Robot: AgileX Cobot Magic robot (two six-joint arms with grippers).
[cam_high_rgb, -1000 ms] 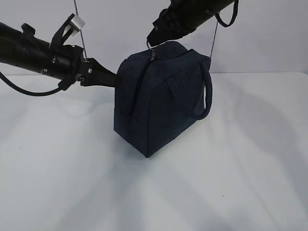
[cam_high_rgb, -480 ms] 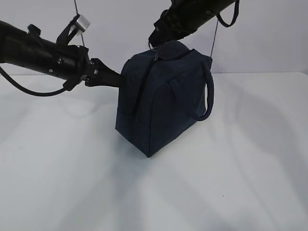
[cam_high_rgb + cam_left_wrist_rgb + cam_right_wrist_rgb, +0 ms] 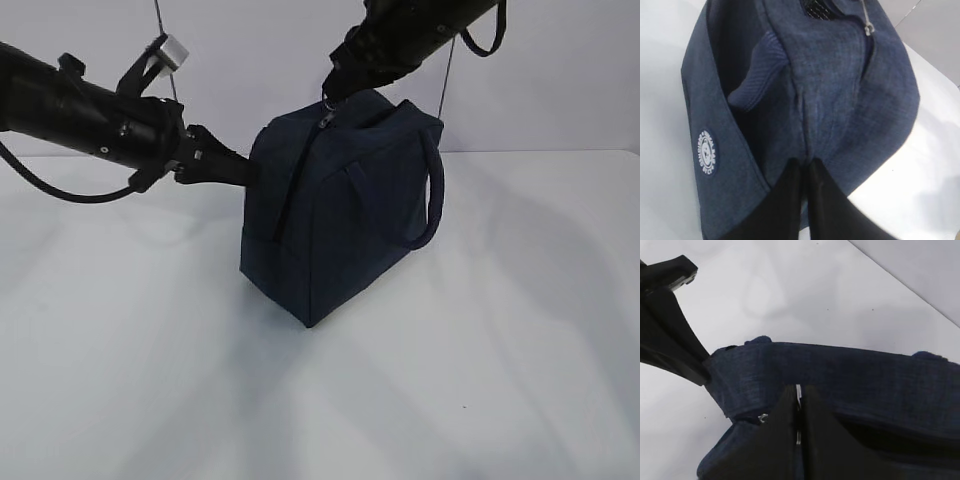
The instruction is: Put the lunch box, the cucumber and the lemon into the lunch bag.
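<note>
The dark navy lunch bag [image 3: 335, 215] stands upright on the white table. My left gripper [image 3: 238, 167] is shut, pinching the fabric of the bag's upper left side; the left wrist view shows its jaws [image 3: 802, 167] closed on a fold of the bag [image 3: 840, 100]. My right gripper [image 3: 328, 92] is shut on the silver zipper pull [image 3: 322, 118] at the bag's top; the right wrist view shows the pull [image 3: 798, 392] between its jaws [image 3: 799, 395]. The lunch box, the cucumber and the lemon are out of view.
The white table [image 3: 150, 380] spreads round the bag, with a pale wall behind. One looped handle [image 3: 428, 195] hangs on the bag's right side. A round white logo patch [image 3: 707, 151] shows on the bag's side.
My right gripper has moved right along the bag's top with the zipper pull. My left gripper has shifted slightly right and down, still holding the fabric. The bag has straightened a little.
</note>
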